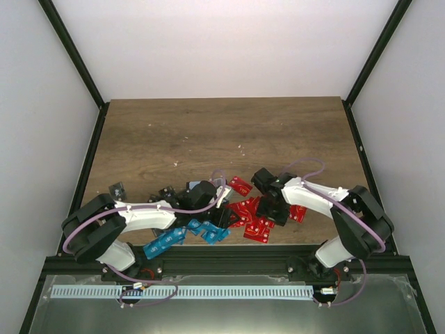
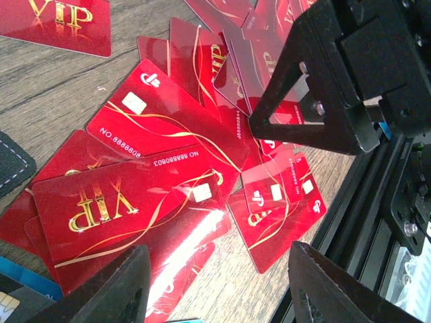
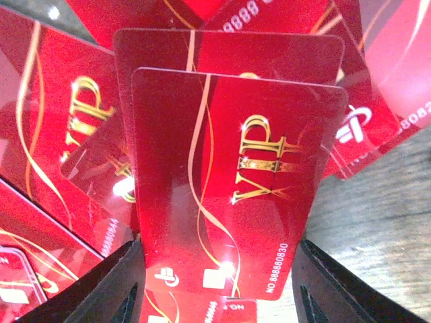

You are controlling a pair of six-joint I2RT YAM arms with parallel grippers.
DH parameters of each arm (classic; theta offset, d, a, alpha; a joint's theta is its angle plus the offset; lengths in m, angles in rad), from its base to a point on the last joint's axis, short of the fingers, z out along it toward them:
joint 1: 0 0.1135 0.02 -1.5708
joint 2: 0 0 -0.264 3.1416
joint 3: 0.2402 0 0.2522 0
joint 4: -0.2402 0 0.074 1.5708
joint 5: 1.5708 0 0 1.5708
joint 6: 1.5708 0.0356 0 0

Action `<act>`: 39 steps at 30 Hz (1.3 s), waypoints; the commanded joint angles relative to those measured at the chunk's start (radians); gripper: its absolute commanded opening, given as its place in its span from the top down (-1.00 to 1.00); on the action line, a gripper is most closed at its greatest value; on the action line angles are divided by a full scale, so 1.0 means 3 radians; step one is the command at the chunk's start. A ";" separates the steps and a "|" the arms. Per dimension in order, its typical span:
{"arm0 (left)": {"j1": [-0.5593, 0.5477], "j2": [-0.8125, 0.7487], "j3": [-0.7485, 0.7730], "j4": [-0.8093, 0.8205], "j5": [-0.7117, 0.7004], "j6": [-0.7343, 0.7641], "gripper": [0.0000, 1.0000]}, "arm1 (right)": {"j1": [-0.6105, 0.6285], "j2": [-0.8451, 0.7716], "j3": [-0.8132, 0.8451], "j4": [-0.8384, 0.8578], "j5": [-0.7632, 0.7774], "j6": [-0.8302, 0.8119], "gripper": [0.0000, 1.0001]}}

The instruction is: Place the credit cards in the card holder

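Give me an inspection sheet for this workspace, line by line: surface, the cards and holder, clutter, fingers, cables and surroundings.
Surface: wooden table.
Job's things: red cards heaped near the centre; blue cards towards the near edge; dark cards at the left. The card holder is not made out for sure; a dark stitched edge may be it.
Clutter: pale specks on the wood.
Grippers: left gripper open above the red heap; right gripper has its fingers either side of a red VIP card, grip unclear.
Cables: purple cables run along both arms.
Surroundings: white walls, black frame posts.
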State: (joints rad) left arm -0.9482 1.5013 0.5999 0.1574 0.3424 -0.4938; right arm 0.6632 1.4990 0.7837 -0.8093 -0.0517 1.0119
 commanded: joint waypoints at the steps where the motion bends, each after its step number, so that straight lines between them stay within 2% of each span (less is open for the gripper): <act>1: -0.0009 -0.0101 -0.0026 0.0110 0.0017 0.0001 -0.16 | -0.0017 -0.0143 -0.0017 -0.0173 -0.0037 -0.0141 -0.14; 13: 0.0081 -0.0356 0.0012 0.0062 -0.0220 -0.0242 -0.18 | -0.0017 -0.0648 -0.0003 -0.0148 0.0023 -0.0561 -0.09; 18: 0.0210 -0.0385 0.0159 0.0129 -0.0100 -0.0400 -0.21 | -0.0017 -0.0878 0.0048 -0.0053 0.0044 -0.0752 -0.09; 30: 0.0273 0.0023 0.0520 0.0408 0.0458 -0.0593 -0.26 | -0.0012 -0.1125 0.0128 0.0178 -0.0260 -0.1057 -0.12; 39: 0.0303 0.0420 0.0842 0.0414 0.0608 -0.0757 -0.24 | 0.0004 -0.1265 0.0177 0.0307 -0.0469 -0.1146 -0.12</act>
State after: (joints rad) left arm -0.8616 1.5883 0.8032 0.2523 0.4847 -0.6823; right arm 0.6632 1.1454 0.7879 -0.7486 -0.1581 0.6960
